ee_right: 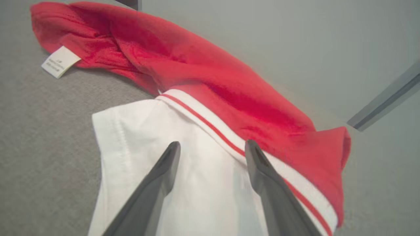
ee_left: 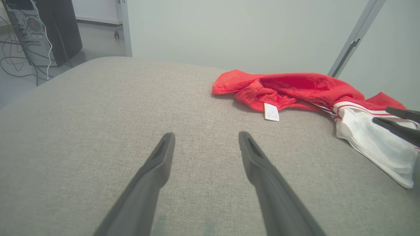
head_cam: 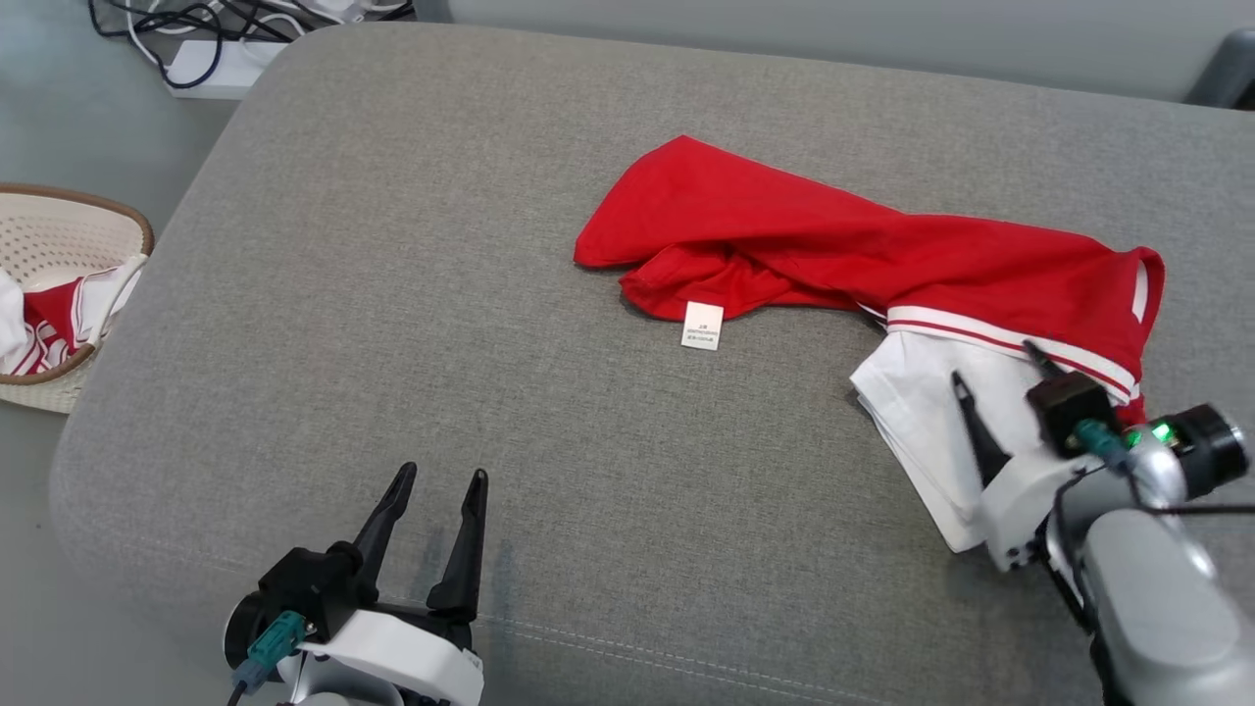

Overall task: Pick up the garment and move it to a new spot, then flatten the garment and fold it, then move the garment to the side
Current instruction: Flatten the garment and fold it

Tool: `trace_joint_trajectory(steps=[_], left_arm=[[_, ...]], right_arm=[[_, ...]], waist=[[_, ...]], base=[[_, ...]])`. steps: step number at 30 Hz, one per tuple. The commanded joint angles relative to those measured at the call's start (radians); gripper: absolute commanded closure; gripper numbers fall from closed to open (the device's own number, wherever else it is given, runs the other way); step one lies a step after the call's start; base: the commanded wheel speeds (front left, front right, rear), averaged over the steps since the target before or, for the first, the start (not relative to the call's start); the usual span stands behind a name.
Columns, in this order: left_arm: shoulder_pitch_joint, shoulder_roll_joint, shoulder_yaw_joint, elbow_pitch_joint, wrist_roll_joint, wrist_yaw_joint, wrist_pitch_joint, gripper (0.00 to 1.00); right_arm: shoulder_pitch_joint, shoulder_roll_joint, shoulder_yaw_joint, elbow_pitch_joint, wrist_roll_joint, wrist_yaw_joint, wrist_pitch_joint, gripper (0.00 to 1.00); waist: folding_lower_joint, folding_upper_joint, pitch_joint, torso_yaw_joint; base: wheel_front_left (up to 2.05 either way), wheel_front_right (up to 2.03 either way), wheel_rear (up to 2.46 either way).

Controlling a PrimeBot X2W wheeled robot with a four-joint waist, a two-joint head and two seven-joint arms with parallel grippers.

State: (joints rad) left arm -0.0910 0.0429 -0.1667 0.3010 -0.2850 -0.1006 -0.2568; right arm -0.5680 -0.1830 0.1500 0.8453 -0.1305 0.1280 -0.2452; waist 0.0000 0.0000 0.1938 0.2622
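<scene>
Your garment (head_cam: 863, 255) is lying crumpled at frame right, unflattened, unfolded; right gripper (head_cam: 992, 361) is hovering splayed over its white part, left gripper (head_cam: 443, 473) splayed lower left.

Head view looks steeply down; both low wrist views share the garment (head_cam: 784, 245), right nearest.

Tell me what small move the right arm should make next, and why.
Probably lower the right gripper and close on the white panel: its jaws stand open over it, holding nothing, and the garment lies bunched, not yet flattened.
</scene>
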Motion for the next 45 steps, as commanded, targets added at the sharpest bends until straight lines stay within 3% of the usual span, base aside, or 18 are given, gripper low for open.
trace_joint_trajectory(steps=[1, 6, 14, 28, 45], left_arm=[[-0.038, 0.007, 0.025, -0.020, -0.008, -0.004, -0.005, 0.00], [-0.042, 0.007, 0.005, -0.017, -0.014, -0.006, -0.005, 0.00], [-0.031, 0.007, 0.002, -0.015, -0.017, -0.005, -0.005, 0.00], [-0.024, 0.007, 0.002, -0.009, -0.010, -0.007, -0.005, 0.00], [-0.033, 0.007, 0.006, -0.002, -0.013, -0.012, -0.005, 0.00]], right_arm=[[0.039, -0.016, 0.093, -0.042, 0.041, 0.003, -0.015, 0.00], [0.091, -0.071, 0.280, -0.098, 0.133, 0.003, 0.001, 0.00], [0.141, -0.182, 0.415, -0.235, 0.233, 0.003, 0.053, 0.00], [0.237, -0.270, 0.425, -0.427, 0.283, 0.003, 0.147, 0.00], [0.243, -0.218, 0.387, -0.412, 0.251, 0.003, 0.207, 0.00]], waist=[[0.0000, 0.0000, -0.001, -0.018], [0.0000, 0.0000, 0.001, -0.030], [0.0000, 0.0000, 0.000, -0.037], [0.0000, 0.0000, -0.015, -0.054], [0.0000, 0.0000, 0.010, -0.064]], base=[[0.00, 0.00, 0.00], [0.00, 0.00, 0.00], [0.00, 0.00, 0.00], [0.00, 0.00, 0.00], [0.00, 0.00, 0.00]])
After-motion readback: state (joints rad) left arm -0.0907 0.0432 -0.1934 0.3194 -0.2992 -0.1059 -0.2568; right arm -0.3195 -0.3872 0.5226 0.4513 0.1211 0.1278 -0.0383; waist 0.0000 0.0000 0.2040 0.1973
